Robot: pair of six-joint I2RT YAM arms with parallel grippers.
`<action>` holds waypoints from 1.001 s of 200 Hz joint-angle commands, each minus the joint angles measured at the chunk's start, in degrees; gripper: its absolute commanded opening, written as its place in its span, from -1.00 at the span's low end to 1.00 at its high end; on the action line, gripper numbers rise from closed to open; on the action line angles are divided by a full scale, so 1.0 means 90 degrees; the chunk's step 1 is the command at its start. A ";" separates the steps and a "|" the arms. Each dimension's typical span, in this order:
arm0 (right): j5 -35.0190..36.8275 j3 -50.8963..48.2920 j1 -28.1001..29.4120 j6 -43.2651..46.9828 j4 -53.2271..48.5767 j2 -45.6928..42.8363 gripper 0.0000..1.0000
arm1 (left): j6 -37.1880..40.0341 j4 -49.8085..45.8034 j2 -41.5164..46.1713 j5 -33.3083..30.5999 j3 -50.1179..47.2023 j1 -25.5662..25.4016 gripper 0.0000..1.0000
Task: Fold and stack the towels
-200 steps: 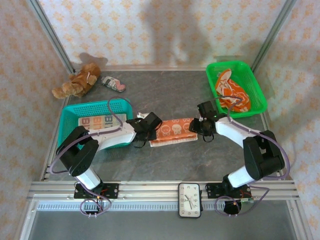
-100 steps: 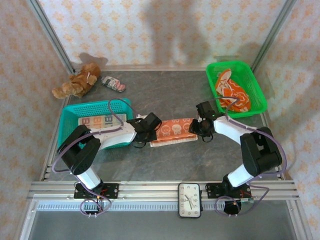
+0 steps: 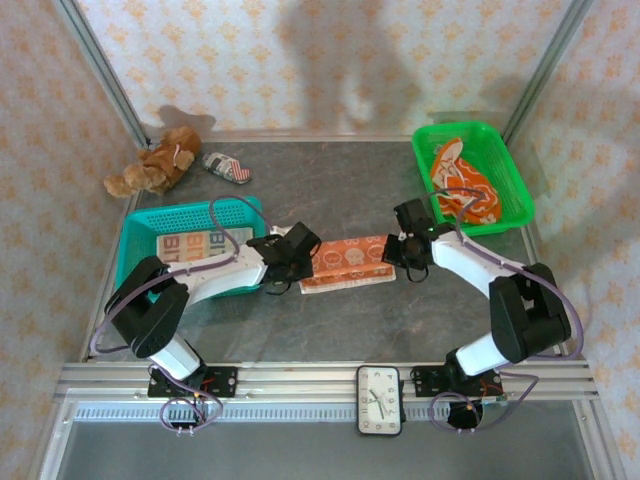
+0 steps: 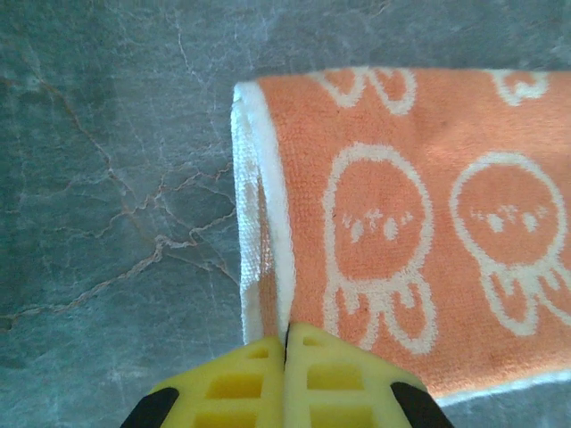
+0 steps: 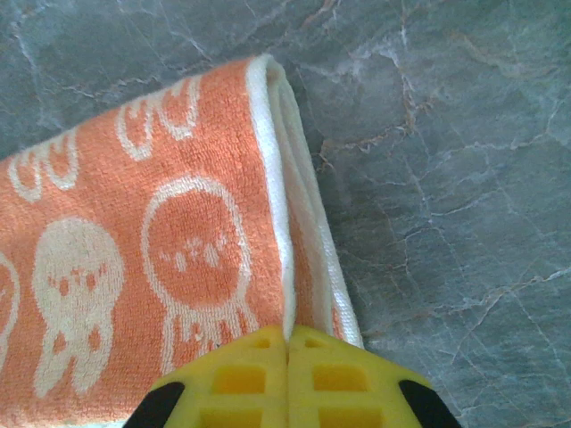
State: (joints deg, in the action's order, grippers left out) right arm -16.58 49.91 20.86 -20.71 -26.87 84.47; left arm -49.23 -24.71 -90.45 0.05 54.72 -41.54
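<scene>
Grey marbled table [image 3: 330,190], patterned walls round it. The orange towel [image 3: 345,263] lies folded at the middle, between my two arms, with its long axis running left to right across the table. My left gripper [image 4: 286,334] sits at the towel's left short end and my right gripper [image 5: 287,337] at its right short end, each at the near corner. Both pairs of jaws are pressed together. In each wrist view the white hem runs straight into the seam between them, so I judge that each is pinched on a corner of the towel, not closed on nothing.

The teal basket [image 3: 180,208] stands just beside the towel's left end, with one folded towel [image 3: 200,243] lying flat in it. My left arm is the nearer to it, so a carry there would go leftward, along the towel's own length. The green basket [image 3: 458,127] at the far right holds a crumpled towel [image 3: 460,185], not yet folded.
</scene>
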 commanded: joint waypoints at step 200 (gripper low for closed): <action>0.0173 -0.0145 0.0035 0.0124 -0.0354 0.0029 -0.33 | -0.0678 -0.0237 0.0033 0.0219 -0.0277 -0.0460 -0.25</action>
State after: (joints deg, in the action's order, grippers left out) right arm -16.32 48.82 20.86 -19.90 -29.12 86.83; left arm -55.64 -25.91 -90.15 3.90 51.90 -45.39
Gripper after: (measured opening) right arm 0.304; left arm 0.362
